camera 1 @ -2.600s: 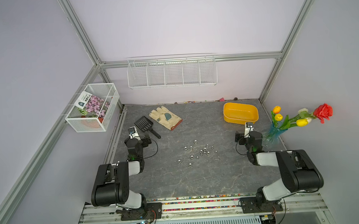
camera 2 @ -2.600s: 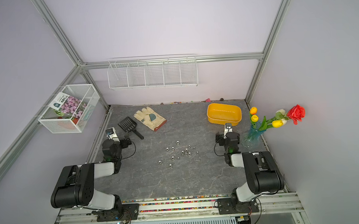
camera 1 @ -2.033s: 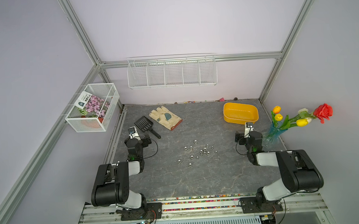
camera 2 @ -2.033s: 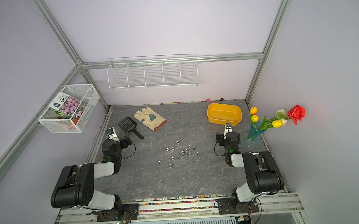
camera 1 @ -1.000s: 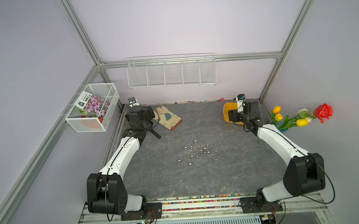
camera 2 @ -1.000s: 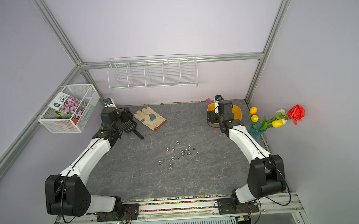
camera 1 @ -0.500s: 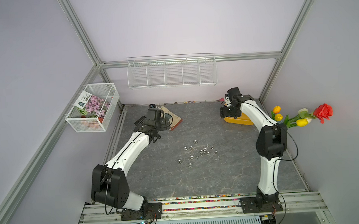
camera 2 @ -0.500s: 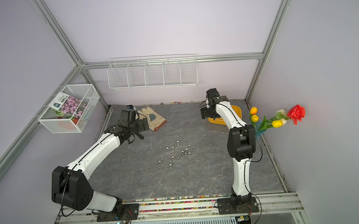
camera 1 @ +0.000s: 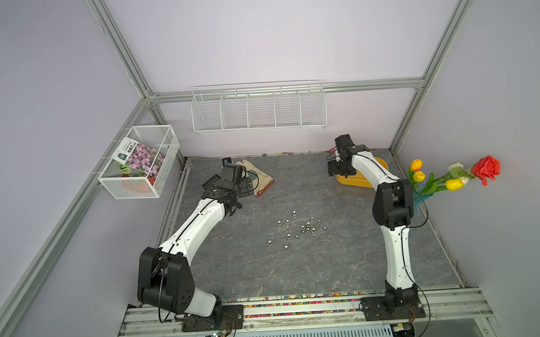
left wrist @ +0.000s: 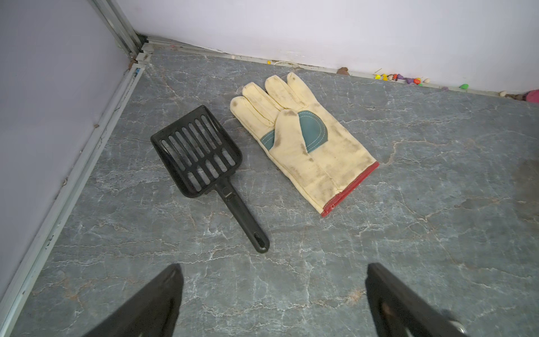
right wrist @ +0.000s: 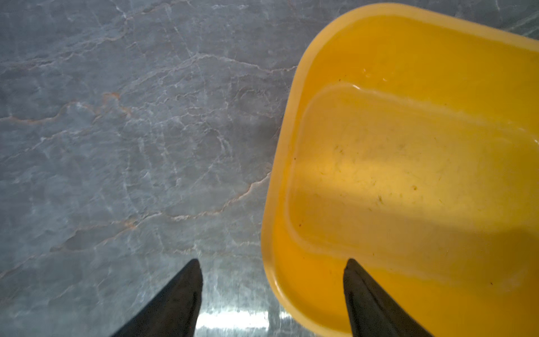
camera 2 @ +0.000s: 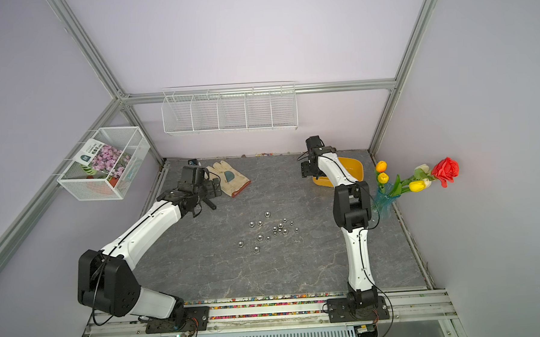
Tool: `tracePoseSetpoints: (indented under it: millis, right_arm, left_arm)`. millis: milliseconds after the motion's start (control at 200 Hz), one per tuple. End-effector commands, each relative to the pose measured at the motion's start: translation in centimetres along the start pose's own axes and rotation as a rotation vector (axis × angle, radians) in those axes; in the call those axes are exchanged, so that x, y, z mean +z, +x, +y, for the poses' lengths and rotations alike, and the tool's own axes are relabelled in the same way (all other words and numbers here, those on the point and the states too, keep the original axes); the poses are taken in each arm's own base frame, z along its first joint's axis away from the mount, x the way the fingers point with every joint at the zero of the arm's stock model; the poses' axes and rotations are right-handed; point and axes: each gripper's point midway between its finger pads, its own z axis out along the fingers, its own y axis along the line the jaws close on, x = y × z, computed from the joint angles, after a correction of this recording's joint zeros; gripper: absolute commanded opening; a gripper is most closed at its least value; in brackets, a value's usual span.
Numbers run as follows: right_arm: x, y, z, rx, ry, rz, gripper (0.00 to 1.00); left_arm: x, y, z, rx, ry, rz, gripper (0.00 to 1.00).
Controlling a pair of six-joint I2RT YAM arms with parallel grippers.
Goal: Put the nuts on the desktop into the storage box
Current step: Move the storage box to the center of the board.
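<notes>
You're in a robot lab test cell. Aluminium frame (camera 1: 368,86) boxes plain lilac panels. Left arm (camera 1: 199,221) and right arm (camera 1: 394,254) are bolted to a rail (camera 1: 300,320) along the bottom edge. Marble-print desktop (camera 1: 298,268); staged props: wire rack (camera 1: 258,110), mesh basket (camera 1: 138,187), flowers (camera 1: 454,184).

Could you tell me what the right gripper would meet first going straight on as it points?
Probably the box rim: the right gripper straddles it, jaws open, one over the desktop; height is unclear.
</notes>
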Motion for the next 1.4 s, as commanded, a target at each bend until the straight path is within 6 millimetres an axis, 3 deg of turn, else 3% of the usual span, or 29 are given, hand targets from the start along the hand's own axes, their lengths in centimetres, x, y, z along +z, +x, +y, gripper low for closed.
tracePoseSetpoints:
  millis: [0, 210, 395, 510, 675, 864, 914, 1084, 1399]
  right_arm:
    - [1.2, -2.4, -0.2, 0.013, 0.02, -0.084, 0.76]
    - [3.3, -3.2, 0.0, -0.026, 0.028, -0.08, 0.69]
    - [4.5, -3.3, 0.1, -0.044, 0.032, -0.063, 0.52]
    - [4.6, -3.1, 0.0, -0.042, 0.04, -0.054, 0.47]
    - [4.7, -2.2, -0.3, -0.029, 0.052, -0.017, 0.32]
    - [4.6, -0.7, 0.1, -0.03, 0.041, 0.031, 0.0]
    - [4.3, -0.4, 0.4, -0.029, 0.041, 0.04, 0.0]
    - [2.6, 0.8, 2.4, -0.056, 0.063, 0.068, 0.0]
    - [-1.9, 3.4, 10.6, -0.084, 0.067, 0.069, 0.0]
  left_arm:
    - [0.8, 0.8, 1.0, 0.001, -0.069, 0.023, 1.0]
    - [1.8, 1.2, 1.0, 0.017, -0.095, 0.047, 1.0]
    - [2.4, 1.6, 1.0, 0.026, -0.103, 0.066, 1.0]
    - [2.5, 1.7, 1.0, 0.028, -0.107, 0.072, 1.0]
    - [2.5, 1.7, 1.0, 0.028, -0.108, 0.073, 1.0]
    - [2.3, 1.8, 1.0, 0.021, -0.104, 0.081, 1.0]
    - [2.1, 1.7, 1.1, 0.015, -0.105, 0.081, 1.0]
    - [1.1, 1.4, 1.5, -0.022, -0.123, 0.08, 1.0]
    - [0.0, 3.4, 2.1, -0.081, -0.125, 0.125, 1.0]
